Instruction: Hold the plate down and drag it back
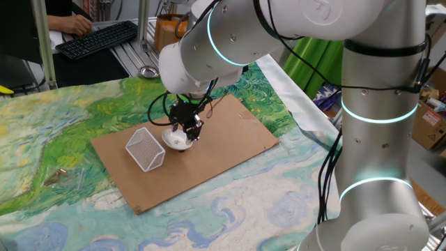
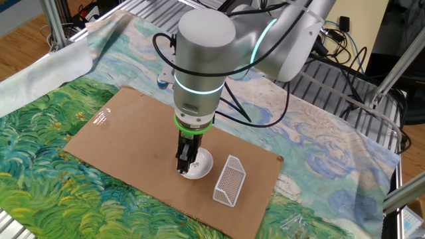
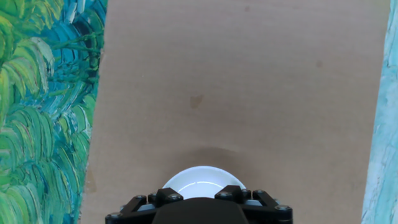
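One plate (image 2: 199,164), one mesh basket (image 2: 228,180), one cardboard sheet (image 2: 126,133).

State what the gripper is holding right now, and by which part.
Nothing is clamped. The gripper points down onto the plate on the cardboard sheet, its fingers about over the rim rather than the dish's middle. Actual contact cannot be told.
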